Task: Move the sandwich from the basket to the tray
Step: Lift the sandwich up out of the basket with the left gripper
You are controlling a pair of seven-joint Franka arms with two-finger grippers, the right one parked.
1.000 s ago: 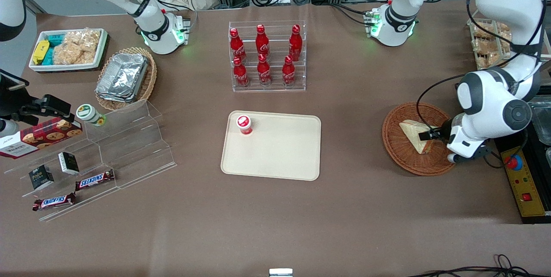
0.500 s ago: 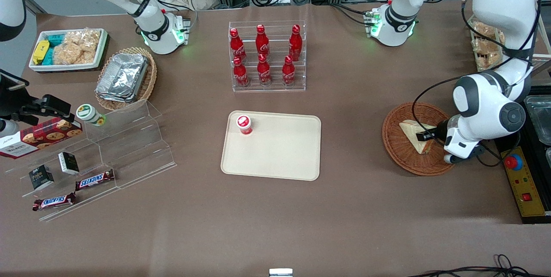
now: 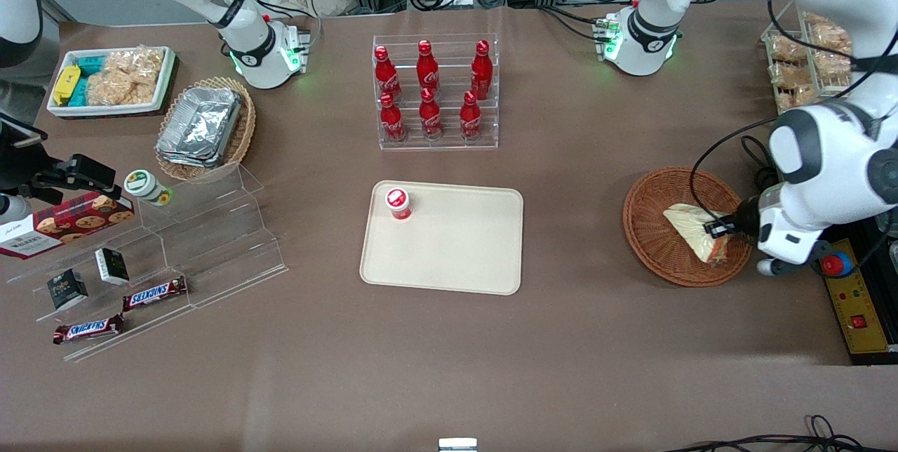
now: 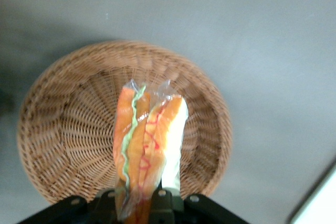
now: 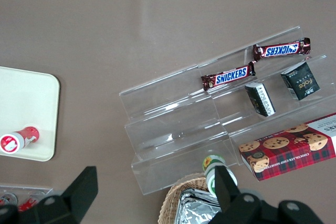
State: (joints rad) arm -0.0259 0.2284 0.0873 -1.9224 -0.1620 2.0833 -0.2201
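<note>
My left gripper (image 3: 717, 229) is shut on the clear-wrapped sandwich (image 3: 694, 230), a pale wedge with orange-red filling, and holds it lifted above the round brown wicker basket (image 3: 649, 227). In the left wrist view the sandwich (image 4: 148, 145) stands on edge between the fingers, its filling layers facing the camera, with the basket (image 4: 68, 129) below it. The cream-beige tray (image 3: 463, 255) lies at the table's middle, toward the parked arm's end from the basket. A small red-capped cup (image 3: 398, 203) stands on the tray's corner.
A clear rack of red cola bottles (image 3: 435, 90) stands farther from the front camera than the tray. A yellow control box with a red button (image 3: 845, 290) lies beside the basket at the table's edge. A clear stepped shelf with snack bars (image 3: 154, 294) is at the parked arm's end.
The gripper has risen and shifted slightly toward the working arm's end, lifting the sandwich off the basket floor; its wide end now tilts up.
</note>
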